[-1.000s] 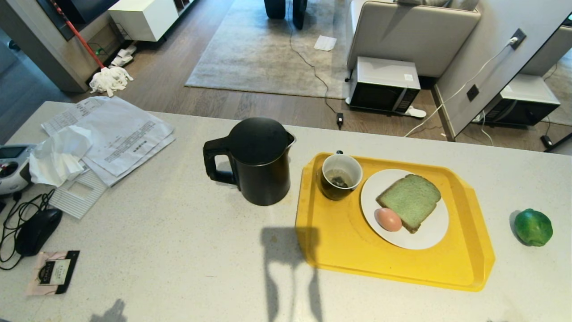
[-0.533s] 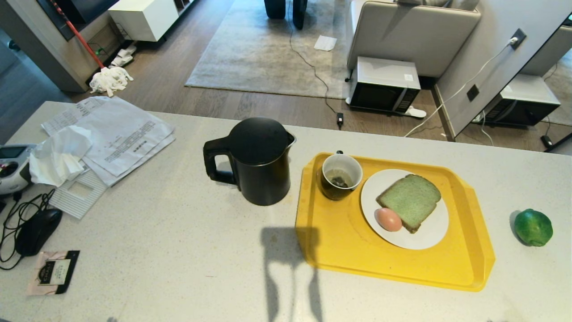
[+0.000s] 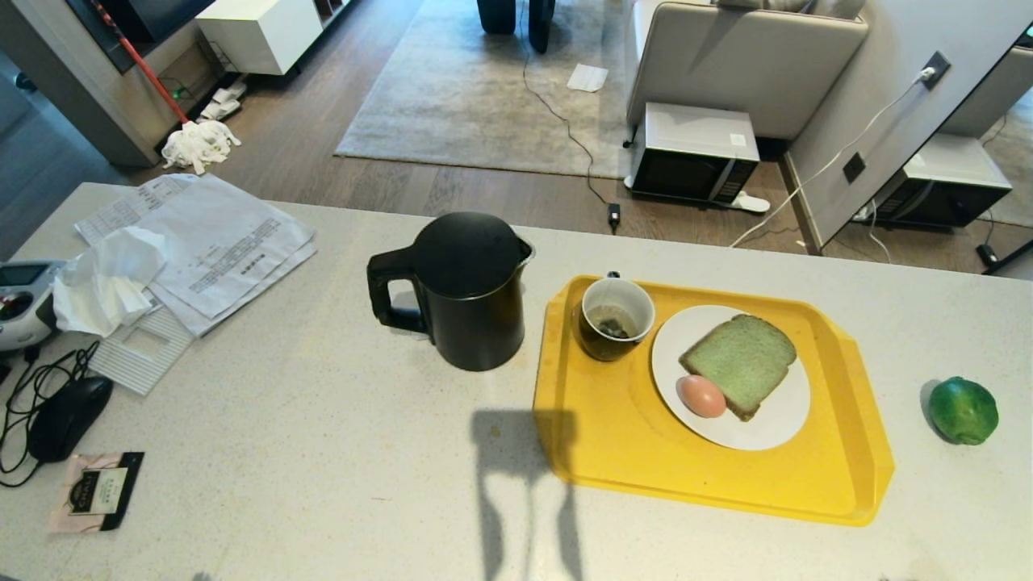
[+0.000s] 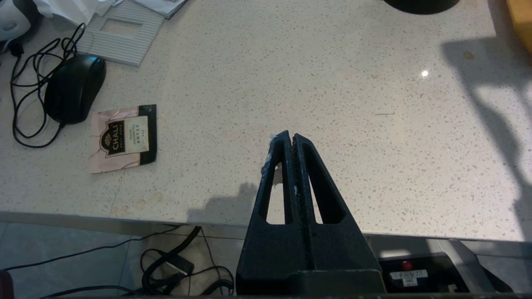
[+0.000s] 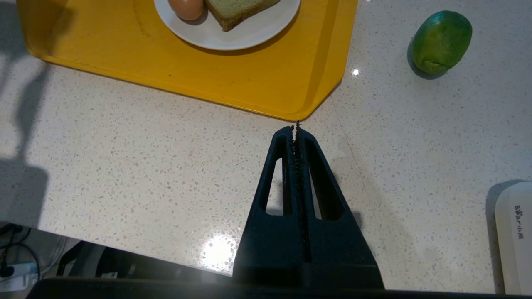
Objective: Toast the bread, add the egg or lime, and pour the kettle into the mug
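"CHALI" on tea sachet; "Bear" on white appliance.

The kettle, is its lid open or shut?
Shut. The kettle stands upright on the counter, its domed lid seated flat on top.

Bright, sharp frames; glare spots and hard shadows on the counter.

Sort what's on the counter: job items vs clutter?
Job: kettle; mug on yellow tray; bread and egg on white plate; lime off the tray.

Clutter: papers, tissue, mouse, tea sachet, grey ribbed panel.
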### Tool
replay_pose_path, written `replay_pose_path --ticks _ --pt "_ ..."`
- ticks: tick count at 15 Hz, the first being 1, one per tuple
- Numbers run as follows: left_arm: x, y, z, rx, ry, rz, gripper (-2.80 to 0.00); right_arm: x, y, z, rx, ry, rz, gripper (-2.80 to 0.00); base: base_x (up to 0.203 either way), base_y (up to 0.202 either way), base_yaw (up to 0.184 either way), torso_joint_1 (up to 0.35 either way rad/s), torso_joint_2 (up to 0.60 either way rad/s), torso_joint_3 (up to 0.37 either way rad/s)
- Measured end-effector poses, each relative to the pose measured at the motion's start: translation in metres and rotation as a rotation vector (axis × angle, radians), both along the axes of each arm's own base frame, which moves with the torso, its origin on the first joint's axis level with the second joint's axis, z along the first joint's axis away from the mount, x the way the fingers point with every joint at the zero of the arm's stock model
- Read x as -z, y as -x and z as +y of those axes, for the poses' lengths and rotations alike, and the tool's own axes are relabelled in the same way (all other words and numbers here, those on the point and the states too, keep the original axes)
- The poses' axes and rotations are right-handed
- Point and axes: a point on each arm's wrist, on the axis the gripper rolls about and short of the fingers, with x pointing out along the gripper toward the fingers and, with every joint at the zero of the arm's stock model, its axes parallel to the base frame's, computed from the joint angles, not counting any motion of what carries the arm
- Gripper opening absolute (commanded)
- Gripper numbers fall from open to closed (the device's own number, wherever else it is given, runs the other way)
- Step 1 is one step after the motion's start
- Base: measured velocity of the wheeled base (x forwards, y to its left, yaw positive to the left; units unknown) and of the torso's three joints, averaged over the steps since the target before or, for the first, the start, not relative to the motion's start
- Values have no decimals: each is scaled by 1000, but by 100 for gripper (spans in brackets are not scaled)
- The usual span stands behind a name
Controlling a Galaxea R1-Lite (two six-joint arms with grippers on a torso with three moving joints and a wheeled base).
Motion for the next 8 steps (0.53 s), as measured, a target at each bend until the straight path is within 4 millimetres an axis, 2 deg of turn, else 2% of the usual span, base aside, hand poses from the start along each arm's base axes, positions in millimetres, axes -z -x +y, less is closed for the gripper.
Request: replay_pose_path --ticks 8 --pt "0 0 0 -1 8 1 -280 0 0 0 0 0 0 -280 0 0 0 0 0 0"
